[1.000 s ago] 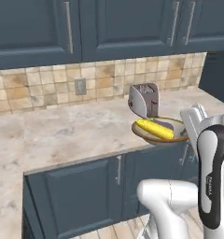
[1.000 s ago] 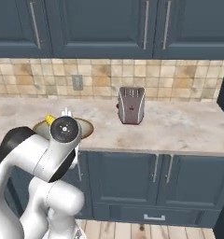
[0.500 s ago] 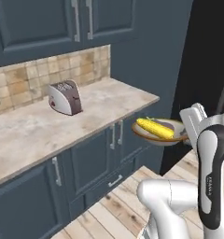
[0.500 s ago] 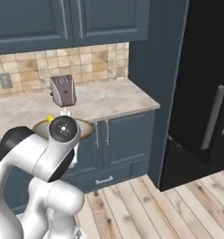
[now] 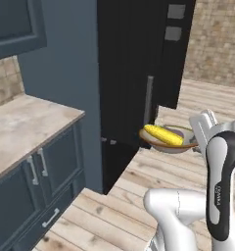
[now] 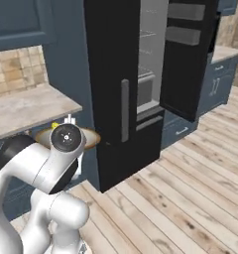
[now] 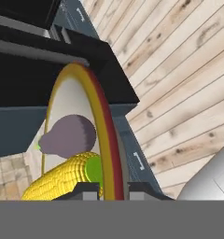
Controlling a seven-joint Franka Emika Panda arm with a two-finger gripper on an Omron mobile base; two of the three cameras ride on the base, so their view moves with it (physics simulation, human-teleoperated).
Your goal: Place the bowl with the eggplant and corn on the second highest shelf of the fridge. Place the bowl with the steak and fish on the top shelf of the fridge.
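I've got the tool (image 7: pixel 106 187) clamped on the rim of the bowl (image 5: pixel 180 145); in the hand view one finger sits each side of the red-and-yellow rim. Bowl is in the air, off the surface (image 5: pixel 21 132), just in front of the fridge (image 5: pixel 134 68) and level with the lower end of its handle (image 5: pixel 148 100) in the left base view. Corn (image 5: pixel 163 135) lies across the bowl, eggplant (image 7: pixel 69 135) beside it, touching as far as I can tell from the hand view. In the right base view the fridge's right door (image 6: pixel 188 54) stands open with grey shelves (image 6: pixel 149 74) visible inside; left door with the handle is closed. Bowl there sits left of the fridge, partly behind the arm's joint. Wood floor (image 6: pixel 190 198) below the fridge.
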